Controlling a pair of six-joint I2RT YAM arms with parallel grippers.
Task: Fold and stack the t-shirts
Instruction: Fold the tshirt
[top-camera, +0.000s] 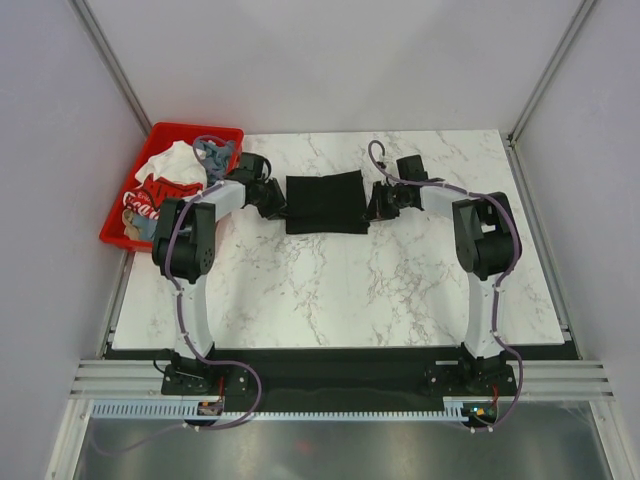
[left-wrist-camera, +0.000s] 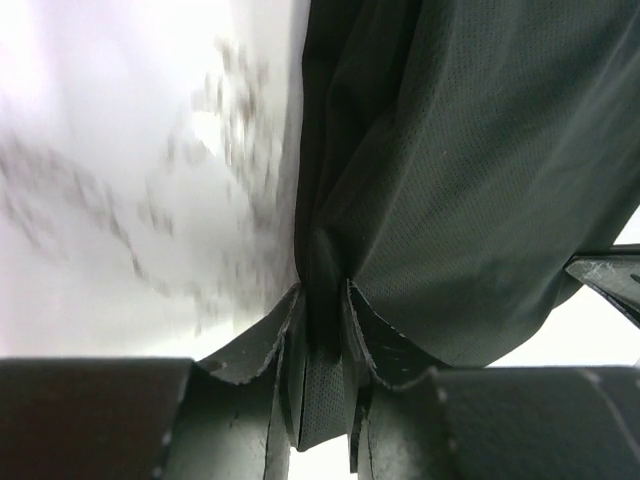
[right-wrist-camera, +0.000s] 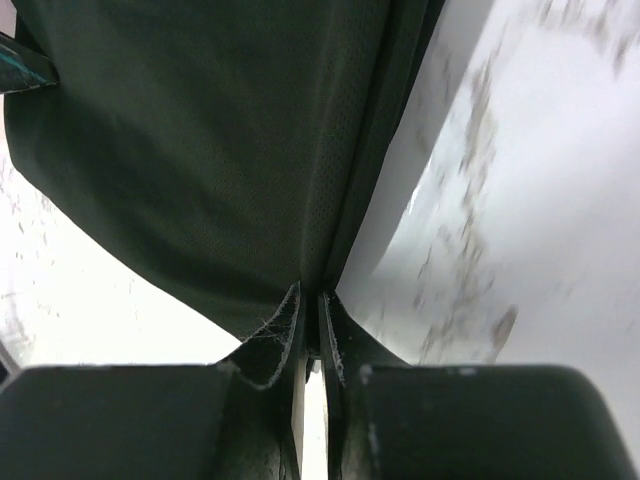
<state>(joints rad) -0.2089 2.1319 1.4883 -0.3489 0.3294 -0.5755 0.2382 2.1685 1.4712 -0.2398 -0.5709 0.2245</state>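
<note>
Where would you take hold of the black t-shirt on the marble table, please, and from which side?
Grip the black t-shirt at its two short side edges, one arm coming in low from each side. It lies flat as a wide band, so only those edges offer cloth to pinch. The left gripper and right gripper hold it exactly there.

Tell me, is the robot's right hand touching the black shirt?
Touching. The right wrist view shows the right gripper pinched shut on the black t-shirt, with cloth squeezed between its jaws.
</note>
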